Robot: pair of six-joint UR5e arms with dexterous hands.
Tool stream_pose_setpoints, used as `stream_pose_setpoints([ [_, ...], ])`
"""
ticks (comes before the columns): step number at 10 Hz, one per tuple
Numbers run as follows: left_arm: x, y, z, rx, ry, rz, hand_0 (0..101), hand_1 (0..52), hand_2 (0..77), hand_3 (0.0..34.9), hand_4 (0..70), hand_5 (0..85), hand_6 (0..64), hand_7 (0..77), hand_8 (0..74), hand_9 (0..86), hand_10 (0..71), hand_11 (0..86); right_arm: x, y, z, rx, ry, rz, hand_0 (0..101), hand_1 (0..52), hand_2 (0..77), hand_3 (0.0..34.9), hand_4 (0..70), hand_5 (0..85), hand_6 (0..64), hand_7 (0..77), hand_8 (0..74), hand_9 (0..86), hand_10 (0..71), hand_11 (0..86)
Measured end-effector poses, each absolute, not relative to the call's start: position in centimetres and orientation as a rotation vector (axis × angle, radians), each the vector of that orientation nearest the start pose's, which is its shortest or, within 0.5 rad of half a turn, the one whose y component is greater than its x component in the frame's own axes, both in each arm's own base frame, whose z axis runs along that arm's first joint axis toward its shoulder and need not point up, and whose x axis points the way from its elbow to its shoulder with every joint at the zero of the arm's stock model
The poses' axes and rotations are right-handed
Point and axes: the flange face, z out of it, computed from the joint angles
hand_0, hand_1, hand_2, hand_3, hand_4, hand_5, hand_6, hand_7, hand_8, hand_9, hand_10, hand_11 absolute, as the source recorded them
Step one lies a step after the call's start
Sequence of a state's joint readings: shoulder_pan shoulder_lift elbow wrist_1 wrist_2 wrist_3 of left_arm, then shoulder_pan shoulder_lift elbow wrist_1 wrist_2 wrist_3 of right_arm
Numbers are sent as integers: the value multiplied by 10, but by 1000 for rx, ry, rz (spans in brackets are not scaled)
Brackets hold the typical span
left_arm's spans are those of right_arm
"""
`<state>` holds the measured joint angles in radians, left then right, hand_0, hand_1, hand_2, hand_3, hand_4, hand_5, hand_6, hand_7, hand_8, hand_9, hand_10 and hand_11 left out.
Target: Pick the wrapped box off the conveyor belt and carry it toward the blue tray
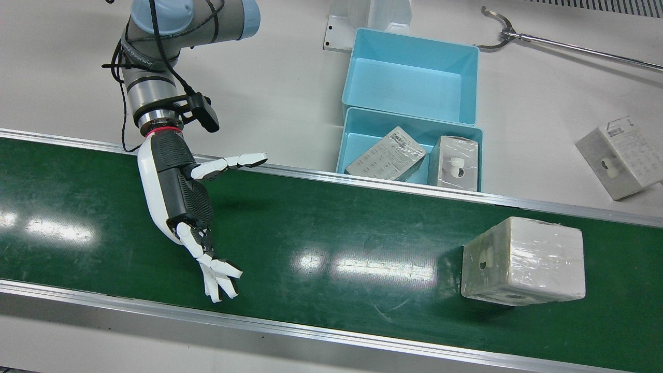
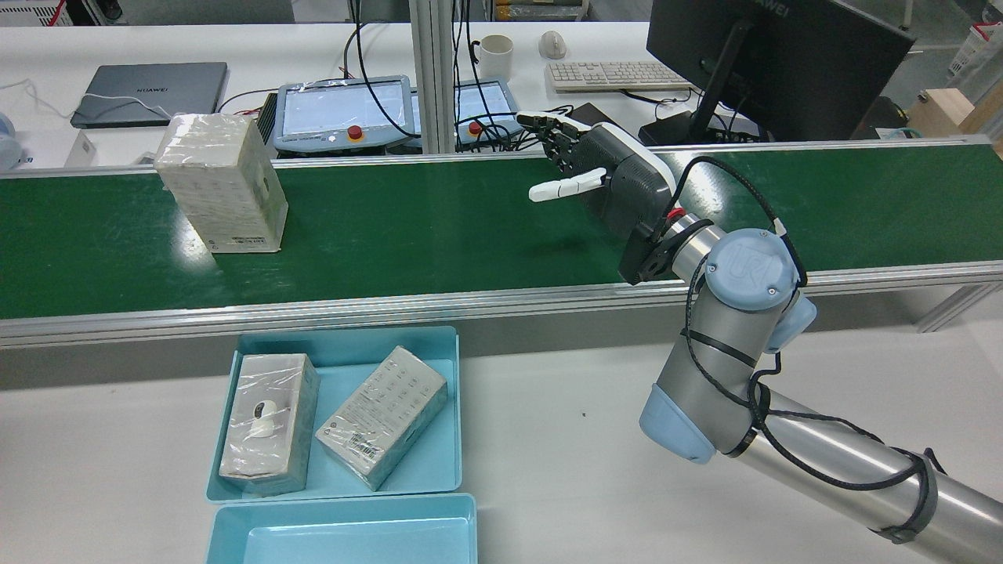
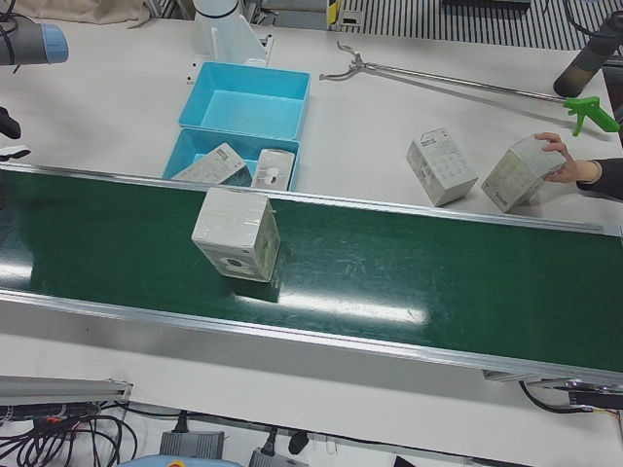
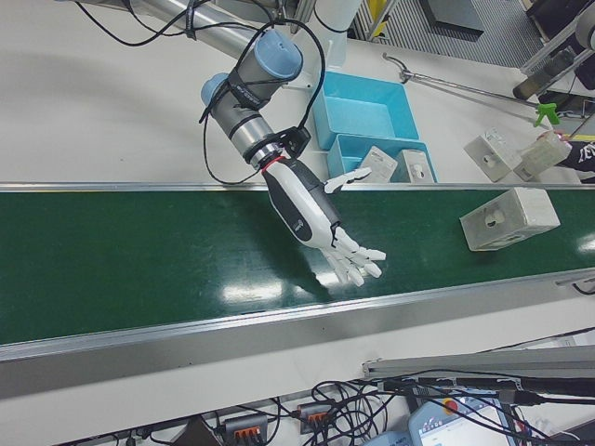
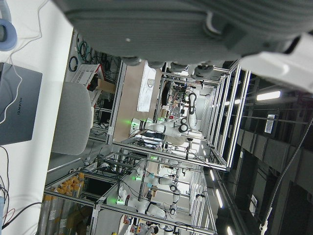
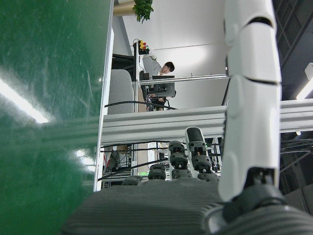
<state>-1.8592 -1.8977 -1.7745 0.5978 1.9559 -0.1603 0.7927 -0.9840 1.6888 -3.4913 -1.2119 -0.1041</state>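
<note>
A: Where does the right hand (image 1: 191, 217) sit?

B: Over mid-belt, empty, fingers spread, palm side-on; I'd judge it's posed to meet the wrapped box (image 1: 523, 268), which stands well apart, nearer the conveyor belt's (image 1: 321, 228) operator-side rail.

A: Obstructions?

B: Bare belt between. Blue tray (image 1: 357, 135), against the robot-side rail, already holds two boxes. Left hand: open, empty, raised

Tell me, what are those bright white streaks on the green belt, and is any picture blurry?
Front view: the streaks on the conveyor belt are glare from overhead lights; the wrapped box casts a soft shadow to its left. Right hand view: the belt close to the lens is blurred, and the right hand fills the foreground.
</note>
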Motion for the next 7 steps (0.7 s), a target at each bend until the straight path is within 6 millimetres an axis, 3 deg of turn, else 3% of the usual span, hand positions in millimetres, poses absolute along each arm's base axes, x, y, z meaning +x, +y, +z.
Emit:
stream_pose_setpoints([
  [7,-251,-510,472,-310,2174,-2335,0,0,11,0,0,11,5,5,5,0,5,5,-340,-586,326,572,2683,-1934,483,153,98,0,104,191,27,33,16,49,0,11],
])
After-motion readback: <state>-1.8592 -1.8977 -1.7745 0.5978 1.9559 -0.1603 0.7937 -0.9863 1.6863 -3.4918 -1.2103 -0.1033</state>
